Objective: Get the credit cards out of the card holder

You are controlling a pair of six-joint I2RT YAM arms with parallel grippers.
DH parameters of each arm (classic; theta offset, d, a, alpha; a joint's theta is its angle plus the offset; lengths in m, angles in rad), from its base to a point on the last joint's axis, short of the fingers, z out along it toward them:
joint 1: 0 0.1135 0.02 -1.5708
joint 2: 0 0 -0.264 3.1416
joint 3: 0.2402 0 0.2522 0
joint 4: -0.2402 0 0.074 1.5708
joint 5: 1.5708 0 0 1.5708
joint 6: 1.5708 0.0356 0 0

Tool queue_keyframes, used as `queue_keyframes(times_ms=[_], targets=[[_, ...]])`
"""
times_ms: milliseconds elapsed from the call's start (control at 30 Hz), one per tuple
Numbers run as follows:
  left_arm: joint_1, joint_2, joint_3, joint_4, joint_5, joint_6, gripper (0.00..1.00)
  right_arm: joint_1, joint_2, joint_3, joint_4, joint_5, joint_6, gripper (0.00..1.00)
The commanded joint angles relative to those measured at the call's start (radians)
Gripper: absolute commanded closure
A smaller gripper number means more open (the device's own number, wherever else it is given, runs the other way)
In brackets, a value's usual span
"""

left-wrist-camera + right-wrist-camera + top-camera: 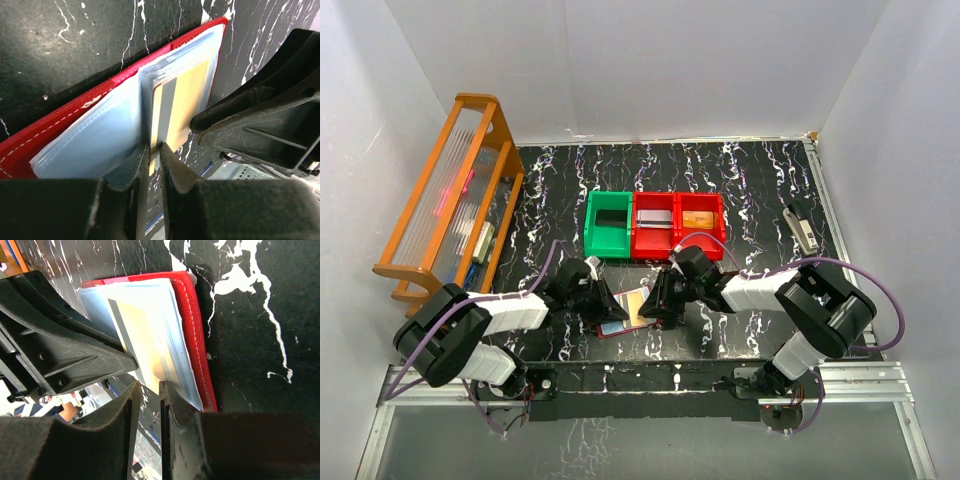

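The dark-red card holder (620,322) lies open on the black table between my two grippers, its pale blue sleeves up. A gold credit card (186,102) with a grey stripe sticks partly out of a sleeve. My left gripper (154,150) is shut on the card's protruding edge; its finger also shows in the right wrist view (70,352). My right gripper (150,386) stands at the opposite side of the sleeve (172,347). Its jaws are closed to a narrow gap on the sleeve's rim beside the card (142,340). In the top view both grippers, left (607,303) and right (657,303), flank the holder.
A green bin (609,226) and two red bins (677,224) stand in a row behind the holder, with cards in the red ones. An orange rack (450,200) stands at the far left. A small stapler-like object (802,228) lies at the right edge.
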Motion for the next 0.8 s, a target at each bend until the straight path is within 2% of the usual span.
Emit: queue_keyframes(times_ms=[0, 100, 433, 567, 767], targets=[[-0.019, 0.027, -0.044, 0.179, 0.065, -0.064, 0.92, 0.027, 0.037, -0.049, 0.020, 0.036, 0.012, 0.79], [-0.019, 0.014, -0.048, 0.232, 0.087, -0.072, 1.00, 0.028, 0.045, -0.055, 0.023, 0.044, 0.015, 0.79], [-0.017, -0.148, -0.044, 0.138, 0.093, -0.005, 1.00, 0.029, 0.037, -0.056, 0.016, 0.075, 0.016, 0.78], [-0.012, -0.191, -0.046, 0.067, 0.077, 0.021, 1.00, 0.027, -0.005, -0.037, -0.033, 0.118, 0.005, 0.76], [-0.008, -0.225, -0.065, 0.051, 0.085, 0.032, 1.00, 0.027, -0.015, 0.004, -0.083, 0.129, -0.028, 0.73]])
